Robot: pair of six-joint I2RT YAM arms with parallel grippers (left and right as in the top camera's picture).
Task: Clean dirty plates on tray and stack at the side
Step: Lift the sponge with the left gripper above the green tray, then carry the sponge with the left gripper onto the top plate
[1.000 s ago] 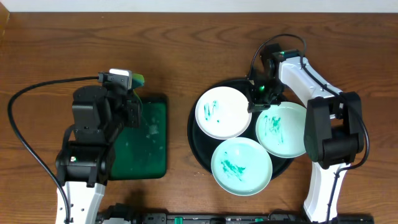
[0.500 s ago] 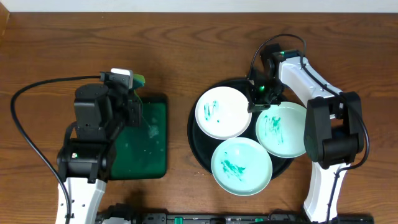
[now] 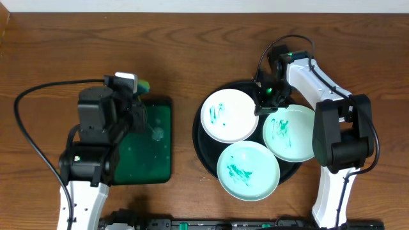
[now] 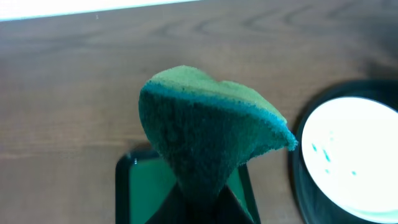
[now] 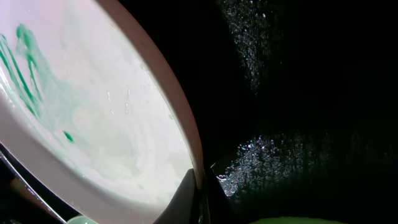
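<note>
1. The tray [image 3: 239, 85] sits right of centre on the desk [image 3: 185, 45] and carries all three plates. Each shows teal smears, so none is cleaned or stacked yet.
2. The right end effector [image 5: 200, 186] is closed on the rim of the back plate [image 3: 229, 115] at the tray's far side. This looks like a steadying pinch or the start of a lift.
3. The left end effector [image 4: 198, 202] is clamped on a green sponge [image 4: 208, 124]. It is held above the far edge of the green tray [image 3: 153, 153], well apart from the plates.
4. The step in hand is probably readying the first plate for wiping.
5. The next move calls for the sponge to go down onto the green tray. The right grip must hold firm without dragging the back plate against the right plate [image 3: 291, 132] or the front plate [image 3: 248, 170].
</note>
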